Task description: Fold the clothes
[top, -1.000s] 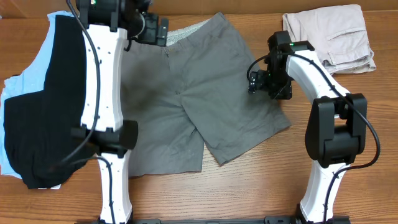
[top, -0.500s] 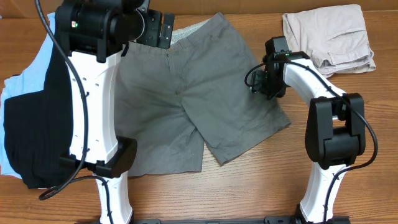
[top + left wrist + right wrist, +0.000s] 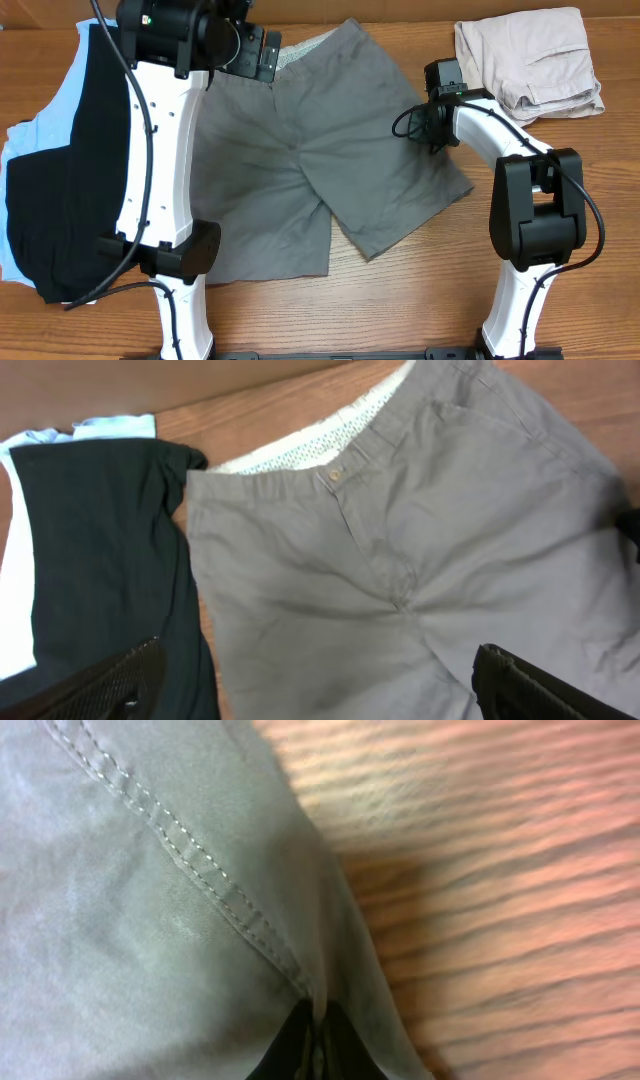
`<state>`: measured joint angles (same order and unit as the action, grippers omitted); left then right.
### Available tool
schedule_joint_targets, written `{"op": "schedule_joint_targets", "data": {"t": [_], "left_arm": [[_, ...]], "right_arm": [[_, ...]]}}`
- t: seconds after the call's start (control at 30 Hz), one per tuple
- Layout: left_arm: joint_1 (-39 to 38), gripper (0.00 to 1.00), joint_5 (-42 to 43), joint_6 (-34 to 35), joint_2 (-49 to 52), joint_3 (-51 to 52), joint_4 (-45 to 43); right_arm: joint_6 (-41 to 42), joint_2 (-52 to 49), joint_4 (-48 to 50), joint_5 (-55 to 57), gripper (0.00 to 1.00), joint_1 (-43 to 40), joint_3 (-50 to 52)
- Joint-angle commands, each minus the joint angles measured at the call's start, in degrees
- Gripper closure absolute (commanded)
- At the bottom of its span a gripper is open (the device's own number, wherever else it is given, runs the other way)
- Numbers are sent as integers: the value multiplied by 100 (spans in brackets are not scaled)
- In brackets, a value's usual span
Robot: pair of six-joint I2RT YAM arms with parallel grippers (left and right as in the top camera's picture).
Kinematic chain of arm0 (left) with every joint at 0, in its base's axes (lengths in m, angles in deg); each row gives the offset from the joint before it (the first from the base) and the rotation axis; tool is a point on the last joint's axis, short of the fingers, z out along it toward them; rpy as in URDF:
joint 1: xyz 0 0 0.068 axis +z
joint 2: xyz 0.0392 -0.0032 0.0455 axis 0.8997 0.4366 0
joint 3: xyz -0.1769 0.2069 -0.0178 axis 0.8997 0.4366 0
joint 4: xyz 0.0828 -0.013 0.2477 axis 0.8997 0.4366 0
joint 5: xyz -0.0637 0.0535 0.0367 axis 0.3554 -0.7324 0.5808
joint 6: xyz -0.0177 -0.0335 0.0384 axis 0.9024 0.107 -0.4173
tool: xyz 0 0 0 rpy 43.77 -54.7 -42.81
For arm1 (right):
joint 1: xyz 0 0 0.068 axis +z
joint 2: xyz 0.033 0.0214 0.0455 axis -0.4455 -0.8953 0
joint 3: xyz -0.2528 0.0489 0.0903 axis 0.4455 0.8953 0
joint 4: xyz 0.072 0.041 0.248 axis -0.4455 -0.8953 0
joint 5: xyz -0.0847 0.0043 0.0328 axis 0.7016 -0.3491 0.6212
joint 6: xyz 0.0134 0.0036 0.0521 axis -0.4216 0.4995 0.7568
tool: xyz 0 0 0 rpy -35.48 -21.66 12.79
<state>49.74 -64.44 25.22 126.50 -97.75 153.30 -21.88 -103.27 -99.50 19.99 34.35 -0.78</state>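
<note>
The grey shorts (image 3: 330, 160) are lying spread face-up in the middle of the wooden table (image 3: 420, 310), their long axis running from the waistband at 12 o'clock down to the two leg hems at 6 and 5 o'clock. The right claw (image 3: 425, 128) is sitting on the shorts' 3 o'clock edge. In the wrist view, the right claw (image 3: 315, 1055) is pinching narrowly on the stitched side seam where cloth meets wood, so it appears to be holding that edge. The left claw (image 3: 262, 52) is hovering over the waistband at 12 o'clock, spread wide and holding nothing, with the button fly lying just ahead of the left claw (image 3: 315, 675). The right claw is likely pulling its edge toward 3 o'clock. The left arm is covering the shorts' 9 o'clock side and part of the black T-shirt (image 3: 60, 200). From overhead, the right fingertips are lying hidden beneath the wrist. The beige shorts (image 3: 530, 60) are lying folded at 2 o'clock, well apart.
</note>
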Motion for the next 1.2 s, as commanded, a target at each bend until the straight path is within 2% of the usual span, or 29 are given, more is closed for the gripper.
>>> {"op": "schedule_joint_targets", "data": {"t": [0.0,0.27,0.4,0.57,0.67,0.77,0.87,0.97,1.0,1.07,1.17], "left_arm": [[20,0,-114,-107,70,166,-210],[22,0,-114,-133,369,675,-940],[83,0,-120,-216,752,874,-1272],[422,0,-90,-146,1397,874,-1633],[678,0,-63,-146,1707,874,-1797],[933,0,-48,-146,2015,874,-1884],[1167,0,249,-149,2326,874,-1943],[1375,0,756,-153,2634,874,-2065],[1440,0,949,-181,2745,874,-2129],[1532,0,1318,-299,2964,874,-2264],[1578,0,1602,-428,3239,874,-2426]], "right_arm": [[68,-192,101,452,96,-136,72],[48,-789,142,348,96,-636,72],[48,-850,140,-81,96,-953,70],[44,-848,7,-420,95,-1228,-44],[-109,-844,-162,-614,90,-1281,-170],[-105,-745,-514,-883,90,-1279,-367],[-105,-350,-577,-1169,77,-1158,-404],[-103,188,-664,-1198,51,-973,-404],[-103,367,-715,-1196,46,-914,-404],[-98,688,-813,-1196,40,-820,-404],[-59,1117,-964,-1198,39,-758,-404]]}}
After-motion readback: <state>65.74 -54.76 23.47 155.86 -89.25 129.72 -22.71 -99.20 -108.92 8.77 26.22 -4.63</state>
